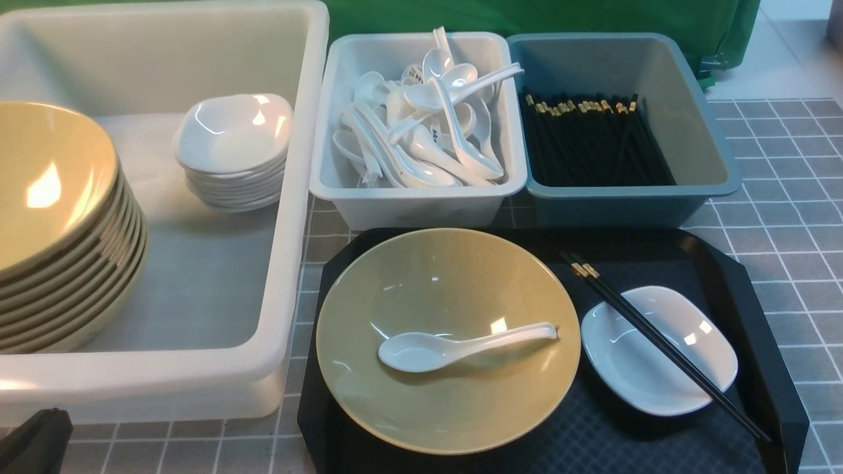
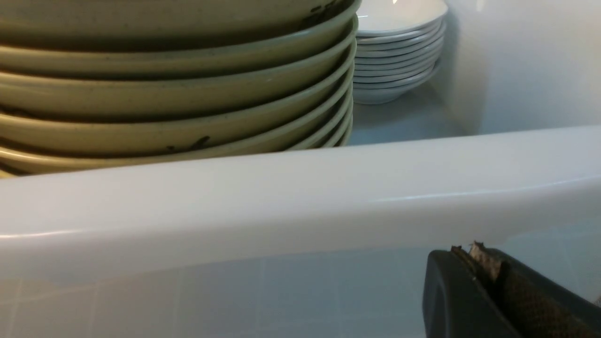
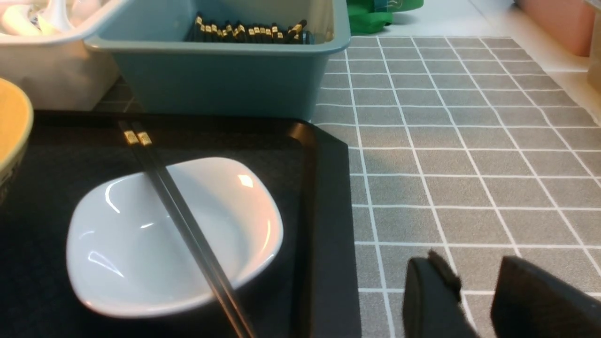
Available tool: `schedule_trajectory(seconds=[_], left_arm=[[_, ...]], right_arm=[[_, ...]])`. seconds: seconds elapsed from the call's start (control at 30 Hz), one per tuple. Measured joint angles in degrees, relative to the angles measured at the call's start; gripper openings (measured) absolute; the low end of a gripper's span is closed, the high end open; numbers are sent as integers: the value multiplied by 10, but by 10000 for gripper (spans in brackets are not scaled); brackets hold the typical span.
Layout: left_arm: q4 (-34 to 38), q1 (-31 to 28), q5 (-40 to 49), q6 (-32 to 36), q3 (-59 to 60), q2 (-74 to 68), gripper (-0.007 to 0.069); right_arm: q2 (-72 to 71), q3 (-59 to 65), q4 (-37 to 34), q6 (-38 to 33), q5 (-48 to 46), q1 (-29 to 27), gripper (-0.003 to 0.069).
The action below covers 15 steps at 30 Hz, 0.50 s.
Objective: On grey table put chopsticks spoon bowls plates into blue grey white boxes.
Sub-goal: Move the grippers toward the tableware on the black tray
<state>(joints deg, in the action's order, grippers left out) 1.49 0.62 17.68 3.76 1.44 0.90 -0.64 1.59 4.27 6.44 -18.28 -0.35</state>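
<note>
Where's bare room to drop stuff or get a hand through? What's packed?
Free: white box floor between bowl stack, plate stack and its right wall; blue-grey box, right strip beside chopsticks; table right of tray. Crowded: spoon box, tray.

A white spoon (image 1: pixel 461 345) lay in a beige bowl (image 1: pixel 448 408) beside a white plate (image 1: pixel 632 375) crossed by black chopsticks (image 1: pixel 665 345), before a white box (image 1: pixel 299 197) of stacked bowls (image 1: pixel 59 217) and stacked plates (image 1: pixel 230 138), a pale box (image 1: pixel 415 191) of spoons (image 1: pixel 428 131) and a blue-grey box (image 1: pixel 625 210) of more chopsticks (image 1: pixel 593 145).

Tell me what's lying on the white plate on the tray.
Black chopsticks lie diagonally across the plate, gold-banded ends toward the blue-grey box. The strip of plate beneath them is hidden.
</note>
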Motion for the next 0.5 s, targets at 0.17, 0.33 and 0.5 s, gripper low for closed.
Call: schedule_trajectory(seconds=[0.17,0.33,0.5], left_arm=[[-5,0,0,0,0,0,-11],[5,0,0,-4,0,0,-11],[86,0,-23,-41,0,0,-11]], right_arm=[[0,0,0,-1,0,0,238],[0,0,0,-1,0,0,238],[0,0,-1,0,0,0,238]])
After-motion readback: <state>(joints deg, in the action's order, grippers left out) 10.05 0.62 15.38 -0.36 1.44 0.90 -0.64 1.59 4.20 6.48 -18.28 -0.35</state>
